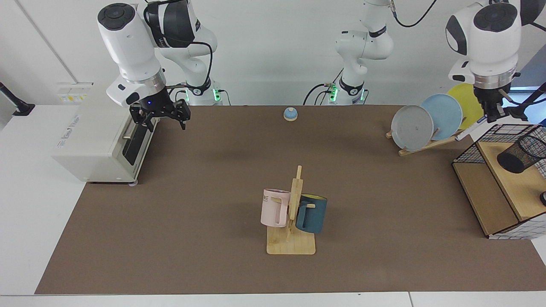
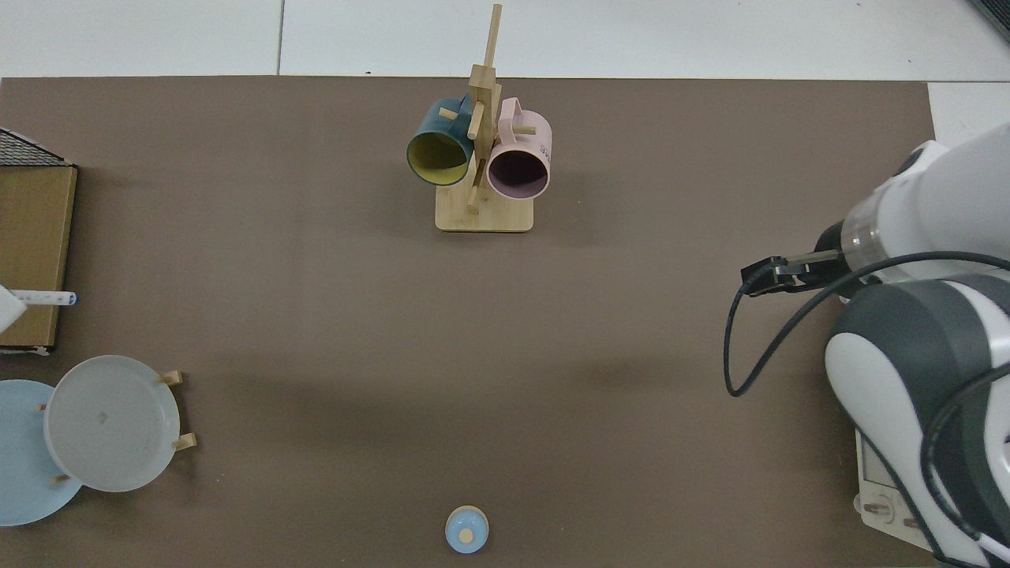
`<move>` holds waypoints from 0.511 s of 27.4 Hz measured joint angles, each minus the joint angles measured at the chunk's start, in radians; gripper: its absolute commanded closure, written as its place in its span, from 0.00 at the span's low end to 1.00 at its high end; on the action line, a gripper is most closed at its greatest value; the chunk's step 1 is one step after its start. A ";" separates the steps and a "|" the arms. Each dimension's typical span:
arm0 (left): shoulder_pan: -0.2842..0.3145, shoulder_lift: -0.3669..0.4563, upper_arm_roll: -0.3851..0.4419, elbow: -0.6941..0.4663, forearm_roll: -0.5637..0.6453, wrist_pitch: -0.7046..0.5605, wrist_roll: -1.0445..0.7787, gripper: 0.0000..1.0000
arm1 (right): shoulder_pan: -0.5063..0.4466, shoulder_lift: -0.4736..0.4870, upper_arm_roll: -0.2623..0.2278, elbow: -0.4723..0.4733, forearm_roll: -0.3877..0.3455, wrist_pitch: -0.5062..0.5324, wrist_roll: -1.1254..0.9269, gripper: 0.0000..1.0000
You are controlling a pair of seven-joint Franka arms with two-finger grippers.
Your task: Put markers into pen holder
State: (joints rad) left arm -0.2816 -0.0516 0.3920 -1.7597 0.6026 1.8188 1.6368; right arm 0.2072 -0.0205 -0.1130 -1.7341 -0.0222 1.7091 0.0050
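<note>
The left gripper (image 1: 494,114) grips the slim white blue-tipped marker (image 1: 468,129) above the wire-grid basket's (image 1: 482,139) rim, short of the black mesh pen holder (image 1: 521,154) inside; the right gripper (image 1: 161,120) hangs spread wide by the cream toaster oven (image 1: 102,132).

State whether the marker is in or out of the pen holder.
Out. The left gripper holds the marker in the air beside the basket, short of the pen holder.

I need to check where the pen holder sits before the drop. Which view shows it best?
The facing view: the pen holder shows there, tilted on the wooden shelf of the wire basket, with the left hand holding the marker nearby. The top view cuts it off entirely, showing only the basket's edge and the marker's tip.
</note>
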 measured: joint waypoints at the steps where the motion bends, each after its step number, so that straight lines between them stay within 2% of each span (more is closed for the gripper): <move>1: 0.001 0.000 0.012 0.000 0.010 0.013 0.017 1.00 | 0.000 -0.002 0.001 0.001 0.000 0.000 0.000 0.00; 14: 0.001 0.044 0.082 0.072 0.148 0.096 0.039 1.00 | -0.007 -0.011 0.006 0.004 0.000 0.000 0.056 0.00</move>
State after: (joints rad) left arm -0.2806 -0.0079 0.4736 -1.6878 0.7508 1.9144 1.6757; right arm 0.2003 -0.0312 -0.1075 -1.7305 -0.0218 1.7091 0.0608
